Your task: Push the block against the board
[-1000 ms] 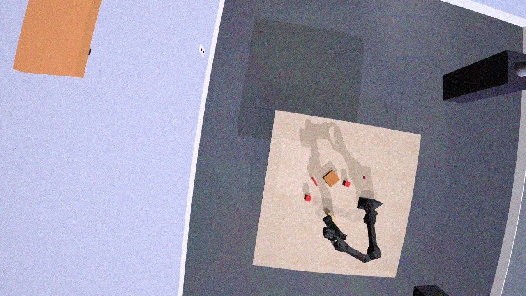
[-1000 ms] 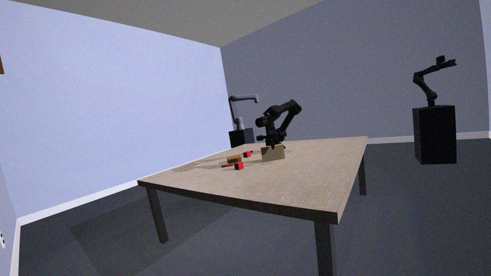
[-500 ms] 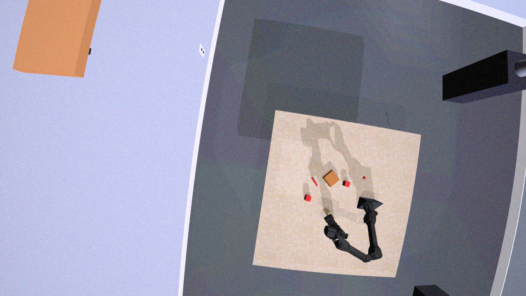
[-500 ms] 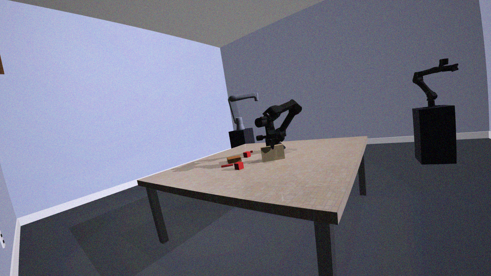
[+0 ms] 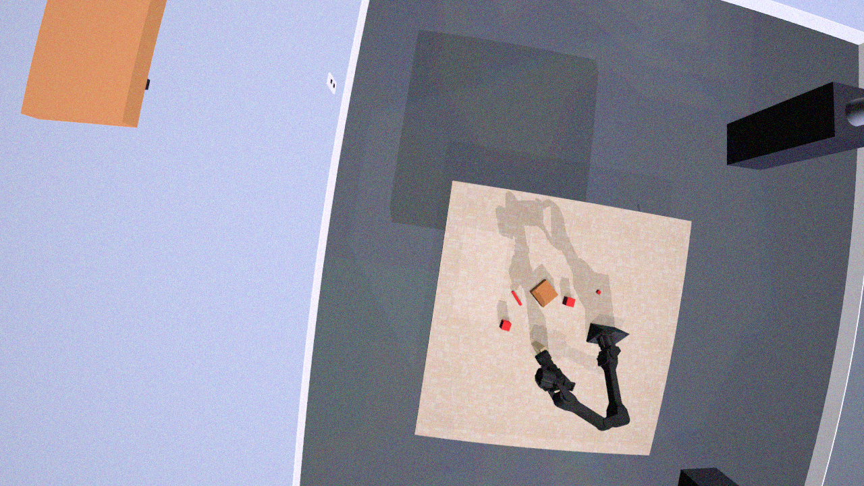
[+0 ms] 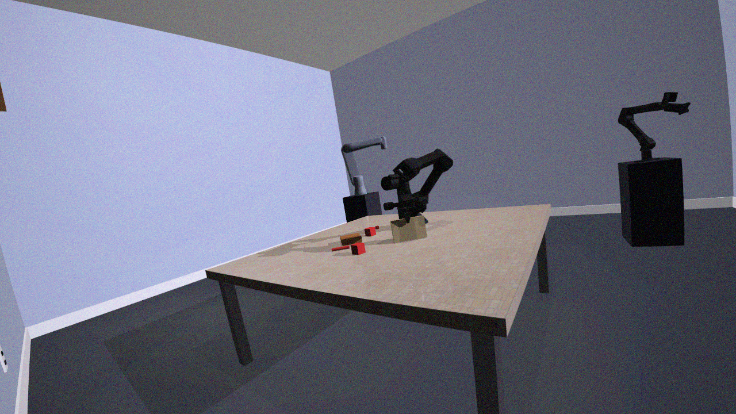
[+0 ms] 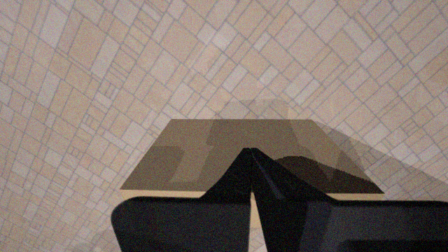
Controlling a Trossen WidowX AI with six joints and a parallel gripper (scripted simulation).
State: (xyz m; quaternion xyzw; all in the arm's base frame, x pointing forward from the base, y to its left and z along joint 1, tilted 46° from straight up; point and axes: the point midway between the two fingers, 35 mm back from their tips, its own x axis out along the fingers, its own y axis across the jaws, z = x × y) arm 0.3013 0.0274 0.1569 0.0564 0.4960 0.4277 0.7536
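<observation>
The square block (image 5: 545, 292) (image 6: 351, 238), orange-brown, lies flat on the table and is out of the wrist view. The tan board (image 5: 538, 347) (image 6: 410, 234) (image 7: 189, 140) stands on its long edge, clearly apart from the block. My gripper (image 6: 407, 221) (image 7: 249, 154) is shut and empty, pointing down at the middle of the board's upper part. Its fingers overlap the board's face in the exterior view and the wrist view; whether they touch it I cannot tell. In the top view the hand hides most of the board and the fingertips.
A red cube (image 5: 570, 302) (image 6: 370, 231) stands close beside the block, and another red cube (image 5: 506, 325) (image 6: 357, 249) lies farther off. A red rod (image 5: 516, 298) (image 6: 340, 248) lies on the block's other side. A tiny red cube (image 5: 599, 291) lies towards the arm's base (image 5: 605, 334).
</observation>
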